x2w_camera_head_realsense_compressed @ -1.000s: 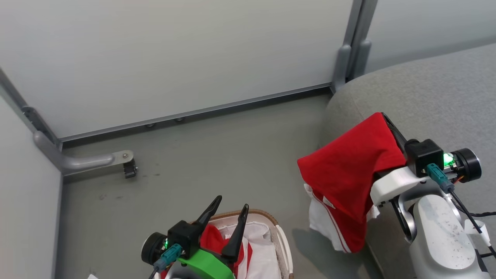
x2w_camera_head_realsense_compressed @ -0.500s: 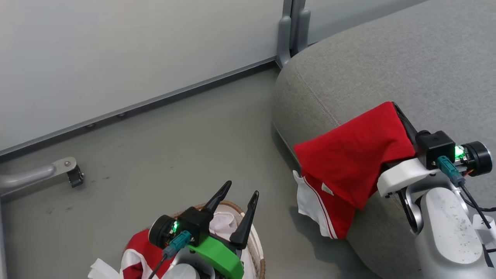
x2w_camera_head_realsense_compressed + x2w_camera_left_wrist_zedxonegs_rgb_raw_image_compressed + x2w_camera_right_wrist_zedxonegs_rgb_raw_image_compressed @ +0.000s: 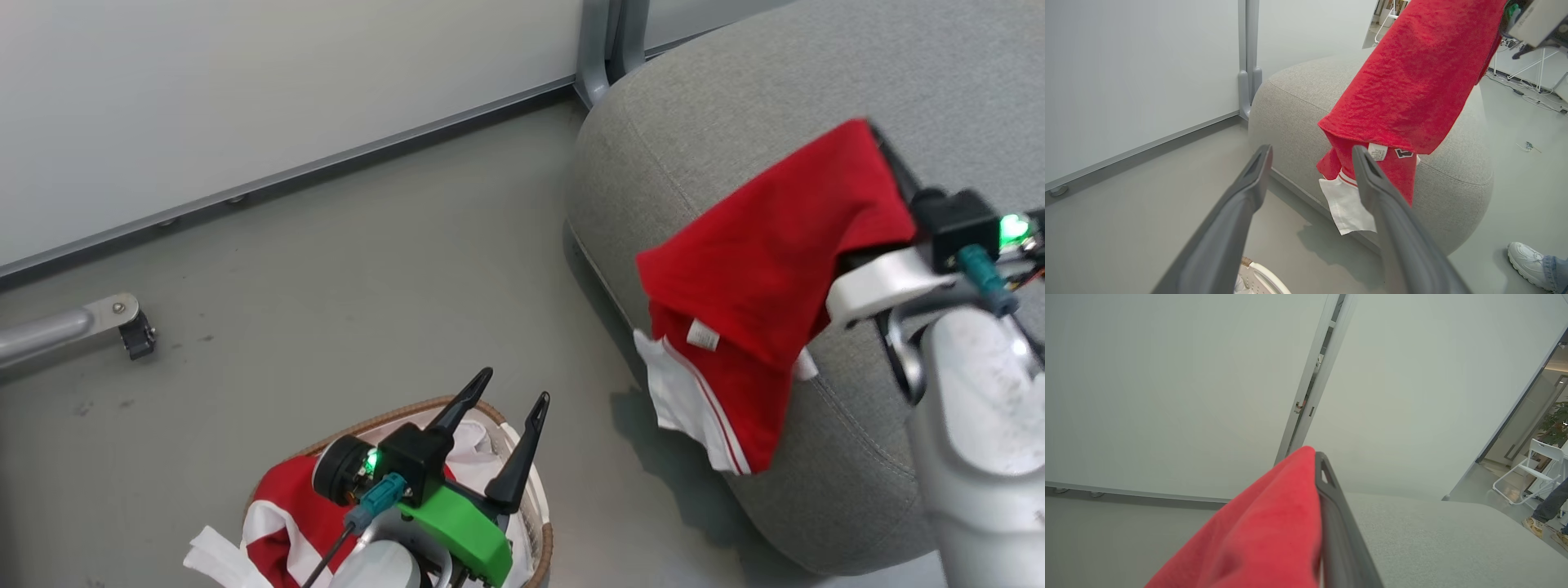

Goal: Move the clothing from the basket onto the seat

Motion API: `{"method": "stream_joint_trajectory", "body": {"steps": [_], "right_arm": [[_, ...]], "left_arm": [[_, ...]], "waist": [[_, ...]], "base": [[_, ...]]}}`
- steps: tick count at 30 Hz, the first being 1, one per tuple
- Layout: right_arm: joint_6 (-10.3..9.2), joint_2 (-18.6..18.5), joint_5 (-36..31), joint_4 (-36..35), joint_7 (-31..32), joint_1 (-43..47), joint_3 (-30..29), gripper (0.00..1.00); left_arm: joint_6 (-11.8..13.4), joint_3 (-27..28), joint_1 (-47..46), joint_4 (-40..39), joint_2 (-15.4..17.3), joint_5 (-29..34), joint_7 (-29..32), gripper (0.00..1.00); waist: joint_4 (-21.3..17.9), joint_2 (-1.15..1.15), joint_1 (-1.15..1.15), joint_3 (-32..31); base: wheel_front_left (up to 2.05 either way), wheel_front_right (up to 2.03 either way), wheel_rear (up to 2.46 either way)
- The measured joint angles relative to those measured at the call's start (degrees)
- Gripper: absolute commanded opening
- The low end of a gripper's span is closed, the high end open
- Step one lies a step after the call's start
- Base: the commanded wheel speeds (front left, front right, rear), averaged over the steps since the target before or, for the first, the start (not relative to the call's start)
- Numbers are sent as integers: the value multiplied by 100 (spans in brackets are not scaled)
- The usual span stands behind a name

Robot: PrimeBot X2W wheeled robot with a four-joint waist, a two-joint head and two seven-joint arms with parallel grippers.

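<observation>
My right gripper (image 3: pixel 872 135) is shut on a red garment (image 3: pixel 767 245) with white trim and a small care label. The cloth hangs from the fingers above the near left edge of the grey seat (image 3: pixel 718 106). In the right wrist view the garment (image 3: pixel 1274 531) covers one side of the gripper (image 3: pixel 1312 457), and a dark finger (image 3: pixel 1331 506) shows beside it. My left gripper (image 3: pixel 518 384) stands open and empty above the basket (image 3: pixel 543 531), where more red and white clothing (image 3: pixel 277 506) lies. The left wrist view looks between the open fingers (image 3: pixel 1310 151) at the hanging garment (image 3: pixel 1412 81) and the seat (image 3: pixel 1290 102).
Pale partition panels stand behind, with a post (image 3: pixel 604 49) at the seat's corner. A metal foot with a caster (image 3: pixel 122 327) lies on the grey floor to the left. A person's shoe (image 3: pixel 1527 261) is by the seat, and a white chair (image 3: pixel 1535 469) stands in a doorway.
The head camera has turned towards the seat. My right gripper has lifted the red garment higher and further over the seat. The left gripper stays open above the basket.
</observation>
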Motion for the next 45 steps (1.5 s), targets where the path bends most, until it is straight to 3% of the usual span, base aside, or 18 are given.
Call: {"method": "stream_joint_trajectory", "body": {"steps": [8, 17, 24, 32, 36, 45], "right_arm": [[0, -889, -133, 393, 25, -1790, -137, 0], [0, -2372, 241, 799, 1020, -3996, 169, 0], [0, -3151, 268, 1272, 1478, -4908, 356, 0], [0, -3375, -1, 2063, 1181, -4705, -113, 0], [0, -3330, -90, 2490, 990, -4402, -616, 0], [0, -2563, -534, 3431, 343, -3529, -1523, 0]], "left_arm": [[-1, -135, -261, 20, 97, 25, 0, 100], [-1, -356, -731, -191, 185, 136, 0, 100], [-1, -479, -1094, -374, 199, 240, 0, 100], [-1, -631, -1321, -400, 243, 312, 29, 100], [14, -633, -1324, -539, 377, 328, 93, 100], [154, -553, -1308, -812, 587, 308, 294, 100]], "waist": [[279, 0, 0, 317], [685, 0, 0, 835], [904, 0, 0, 1385], [1111, 0, 1, 1969], [1190, 0, 1, 2233], [1223, 0, 1, 2694]], "base": [[0, 0, 0], [0, 0, 0], [0, 0, 0], [0, 0, 0], [0, 0, 0], [0, 0, 0]]}}
